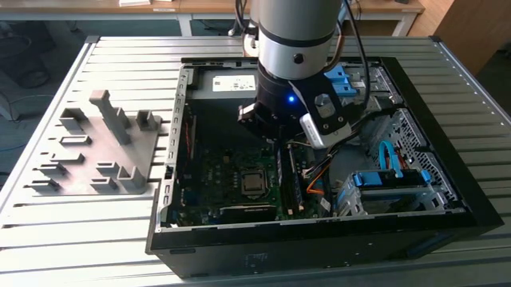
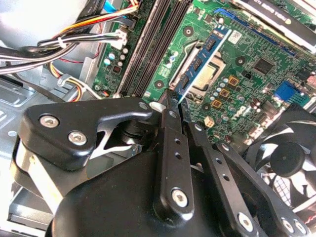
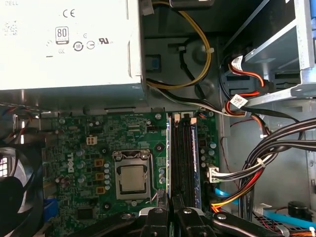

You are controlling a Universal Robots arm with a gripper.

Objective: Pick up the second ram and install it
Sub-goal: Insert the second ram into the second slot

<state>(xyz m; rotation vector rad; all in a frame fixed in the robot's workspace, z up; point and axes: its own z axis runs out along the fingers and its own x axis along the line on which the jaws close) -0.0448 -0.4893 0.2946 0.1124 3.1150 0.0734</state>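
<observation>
- A robot arm [image 1: 295, 36] reaches down into an open computer case [image 1: 319, 239] that lies on a slatted metal worktop [image 1: 119, 54], toward the edge at the exterior view's right.
- The gripper [image 2: 175, 101] is closed to a narrow gap, its black fingers [image 2: 170, 128] clamped on the middle of the second ram [image 2: 207, 59].
- In the second wrist view the blue-green stick, with dark chips and a pale label, juts straight out from the fingertips, held on edge above the motherboard [image 3: 89, 148].
- From that camera the stick's length crosses in front of the processor socket [image 3: 132, 178]. The long black memory slots [image 3: 182, 153] run alongside it, parallel, and the stick is not seated in them.
- In the first wrist view the gripper's tips sit at the near end of those slots, between the socket and a bundle of black, red and yellow cables [image 3: 276, 143].
- The pale power supply [image 3: 64, 44] lies beyond the motherboard, and a black fan [image 2: 289, 153] sits beside it.
- A grey slotted holder block [image 1: 100, 149] stands near the worktop's edge at the exterior view's left, well apart from the gripper.
</observation>
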